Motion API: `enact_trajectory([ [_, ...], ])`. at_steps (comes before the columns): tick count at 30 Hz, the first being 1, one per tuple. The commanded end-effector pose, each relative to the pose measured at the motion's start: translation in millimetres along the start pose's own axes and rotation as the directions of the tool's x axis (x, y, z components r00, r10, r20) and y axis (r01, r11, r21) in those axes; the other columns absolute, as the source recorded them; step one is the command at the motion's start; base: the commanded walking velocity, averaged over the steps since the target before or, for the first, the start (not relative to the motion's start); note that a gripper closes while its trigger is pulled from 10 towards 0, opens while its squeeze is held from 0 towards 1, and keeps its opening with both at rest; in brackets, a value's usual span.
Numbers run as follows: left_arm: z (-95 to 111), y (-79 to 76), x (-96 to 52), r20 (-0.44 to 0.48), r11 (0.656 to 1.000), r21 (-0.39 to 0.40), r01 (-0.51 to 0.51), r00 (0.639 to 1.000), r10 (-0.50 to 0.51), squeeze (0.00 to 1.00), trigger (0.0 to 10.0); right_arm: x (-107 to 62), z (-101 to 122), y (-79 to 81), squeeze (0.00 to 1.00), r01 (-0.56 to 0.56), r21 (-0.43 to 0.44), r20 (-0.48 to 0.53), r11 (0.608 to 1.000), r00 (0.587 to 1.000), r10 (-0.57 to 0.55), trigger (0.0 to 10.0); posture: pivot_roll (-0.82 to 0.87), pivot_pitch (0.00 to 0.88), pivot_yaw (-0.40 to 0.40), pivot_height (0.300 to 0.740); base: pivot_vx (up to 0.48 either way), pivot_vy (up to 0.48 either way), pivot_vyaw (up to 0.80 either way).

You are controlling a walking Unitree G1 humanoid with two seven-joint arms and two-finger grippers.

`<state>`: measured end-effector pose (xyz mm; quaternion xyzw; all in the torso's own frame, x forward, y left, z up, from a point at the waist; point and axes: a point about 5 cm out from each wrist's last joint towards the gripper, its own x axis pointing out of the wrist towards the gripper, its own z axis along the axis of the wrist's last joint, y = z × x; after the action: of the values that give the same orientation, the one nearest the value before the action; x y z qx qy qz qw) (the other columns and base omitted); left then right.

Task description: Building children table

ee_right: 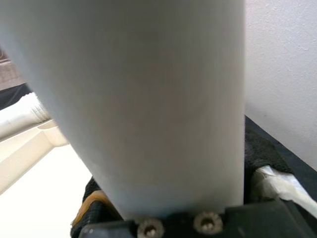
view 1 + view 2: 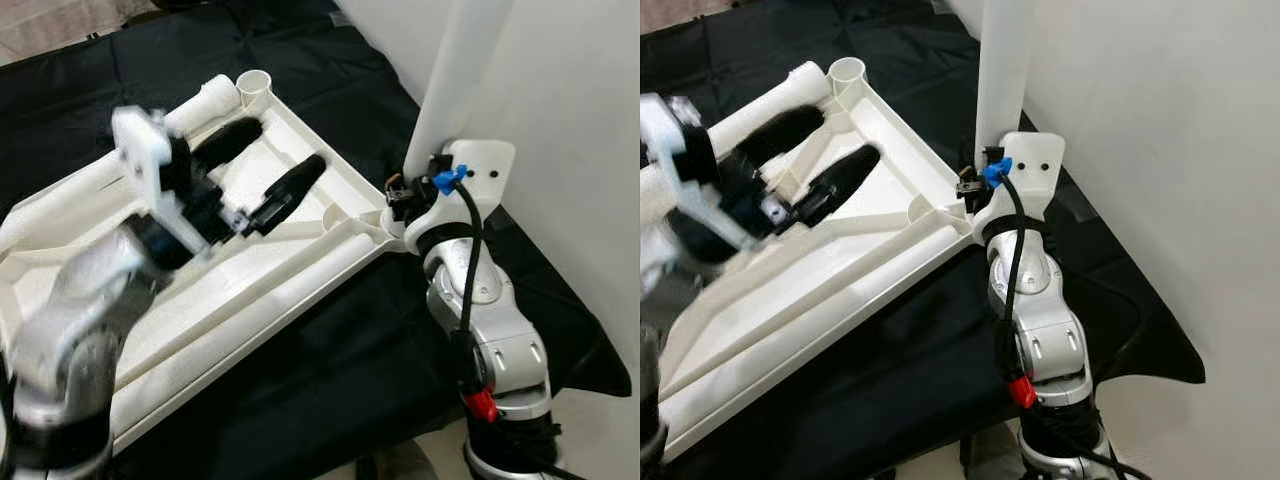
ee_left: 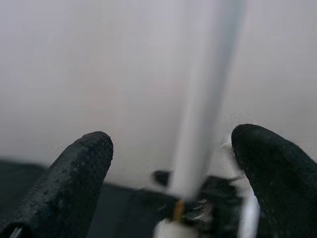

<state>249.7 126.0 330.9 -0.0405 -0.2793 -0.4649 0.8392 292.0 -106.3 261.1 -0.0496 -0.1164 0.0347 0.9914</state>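
A white plastic table top (image 2: 250, 300) lies upside down on black cloth, ribs facing up. A round socket (image 2: 253, 85) stands open at its far corner. My right gripper (image 2: 405, 195) is shut on a white table leg (image 2: 455, 70), holding it upright at the table top's right corner. Seen from the right wrist, the leg (image 1: 148, 99) sits close against the fingers. My left gripper (image 2: 262, 168) hovers open over the table's underside with nothing between its black fingers (image 3: 74, 183). It points toward the blurred leg (image 3: 208, 99).
A white wall (image 2: 560, 90) rises close on the right, just behind the leg. Black cloth (image 2: 330, 390) covers the surface under the table top and hangs over the near edge. A white tube (image 2: 100, 180) lies along the table top's far left side.
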Motion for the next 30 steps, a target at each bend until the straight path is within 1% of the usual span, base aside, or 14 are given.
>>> enact_trajectory([
  [1,2,-1.1,15.1,0.021,0.988,-0.061,0.143,0.990,-0.142,0.00,10.0,-1.6,-23,2.8,0.00,0.001,0.008,-0.126,1.000,0.992,0.000,10.0,0.00,0.264,0.027,0.740,0.000,0.000,0.00],
  [4,10,2.4,47.1,0.054,0.957,-0.073,0.282,0.959,-0.278,0.00,10.0,-0.7,-21,6.2,0.00,-0.003,0.017,-0.118,1.000,0.993,0.005,10.0,0.00,0.260,0.029,0.740,0.000,0.000,0.00],
  [6,10,2.4,47.1,0.054,0.957,-0.073,0.282,0.959,-0.278,0.00,10.0,-0.7,-21,6.2,0.00,-0.003,0.017,-0.118,1.000,0.993,0.005,10.0,0.00,0.260,0.029,0.740,0.000,0.000,0.00],
  [8,13,5.9,64.4,0.042,0.941,-0.070,0.332,0.943,-0.330,0.00,10.0,-0.2,-20,7.6,0.00,-0.004,0.022,-0.115,1.000,0.993,0.006,10.0,0.00,0.258,0.033,0.740,0.000,0.000,0.00],
  [9,13,5.9,64.4,0.042,0.941,-0.070,0.332,0.943,-0.330,0.00,10.0,-0.2,-20,7.6,0.00,-0.004,0.022,-0.115,1.000,0.993,0.006,10.0,0.00,0.258,0.033,0.740,0.000,0.000,0.00],
  [10,14,9.7,80.9,0.031,0.930,-0.065,0.361,0.933,-0.359,0.00,10.0,0.4,-19,8.6,0.00,-0.005,0.024,-0.113,1.000,0.994,0.007,10.0,0.01,0.258,0.034,0.740,0.000,0.000,0.00],
  [13,15,12.6,89.0,0.024,0.928,-0.062,0.367,0.930,-0.366,0.00,10.0,0.7,-19,8.9,0.00,-0.005,0.025,-0.113,1.000,0.994,0.008,10.0,0.01,0.258,0.034,0.740,0.000,0.000,0.00],
  [14,12,20.5,105.9,-0.012,0.931,-0.036,0.363,0.931,-0.364,0.00,10.0,1.0,-19,9.5,0.00,-0.005,0.028,-0.112,1.000,0.994,0.008,10.0,0.01,0.259,0.035,0.740,0.000,0.000,0.00],
  [20,7,24.4,122.9,-0.052,0.939,-0.010,0.343,0.938,-0.343,0.00,10.0,1.2,-18,10.6,0.00,-0.005,0.032,-0.110,0.999,0.994,0.009,10.0,0.01,0.257,0.039,0.740,0.000,0.000,0.00],
  [25,9,21.0,138.3,-0.054,0.928,-0.017,0.373,0.926,-0.374,0.00,10.0,1.1,-17,11.1,0.00,-0.005,0.034,-0.106,0.999,0.994,0.009,10.0,0.01,0.257,0.042,0.740,0.000,0.000,0.00],
  [26,9,17.7,142.1,-0.058,0.917,-0.029,0.397,0.915,-0.398,0.00,3.2,1.7,-17,10.7,0.00,-0.004,0.034,-0.104,0.999,0.995,0.007,10.0,0.01,0.261,0.045,0.740,0.000,0.000,0.00],
  [27,9,17.7,142.1,-0.058,0.917,-0.029,0.397,0.915,-0.398,0.00,3.2,1.7,-17,10.7,0.00,-0.004,0.034,-0.104,0.999,0.995,0.007,10.0,0.01,0.261,0.045,0.740,0.000,0.000,0.00],
  [28,7,14.0,148.0,-0.069,0.898,-0.043,0.437,0.896,-0.439,0.00,0.0,2.8,-16,10.0,0.00,-0.001,0.034,-0.101,0.999,0.995,0.004,10.0,0.01,0.261,0.045,0.740,0.000,0.000,0.00],
  [30,6,12.1,150.1,-0.074,0.887,-0.049,0.459,0.884,-0.461,0.00,0.0,3.3,-16,10.0,0.00,0.000,0.034,-0.100,0.999,0.995,0.003,10.0,0.01,0.261,0.045,0.740,0.000,0.000,0.00],
])
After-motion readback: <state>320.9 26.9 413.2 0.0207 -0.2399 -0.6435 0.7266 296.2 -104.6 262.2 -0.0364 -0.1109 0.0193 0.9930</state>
